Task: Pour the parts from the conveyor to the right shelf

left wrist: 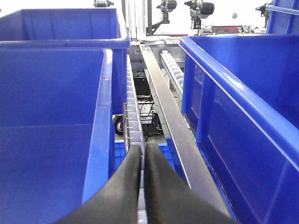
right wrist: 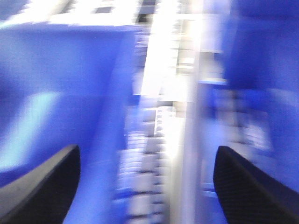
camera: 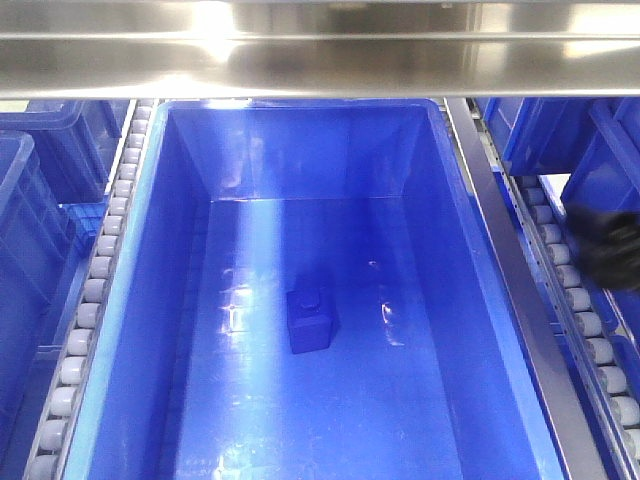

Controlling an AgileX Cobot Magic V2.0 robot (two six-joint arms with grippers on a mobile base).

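Observation:
The small blue block [camera: 310,319] with a stud on top lies on the floor of a large blue bin [camera: 460,260] on the steel shelf [camera: 320,50]. The conveyor is out of view. My left gripper [left wrist: 142,151] is shut and empty, above the roller track [left wrist: 133,116] between two bins. My right gripper [right wrist: 147,158] is open wide and empty over a roller track; its view is blurred by motion. A dark part of the right arm [camera: 610,245] shows at the right edge of the front view, outside the bin.
Grey roller tracks [camera: 95,290] and a steel rail [camera: 520,290] flank the middle bin. More blue bins [camera: 40,190] stand on the left and right [camera: 570,140]. A steel shelf beam runs close overhead.

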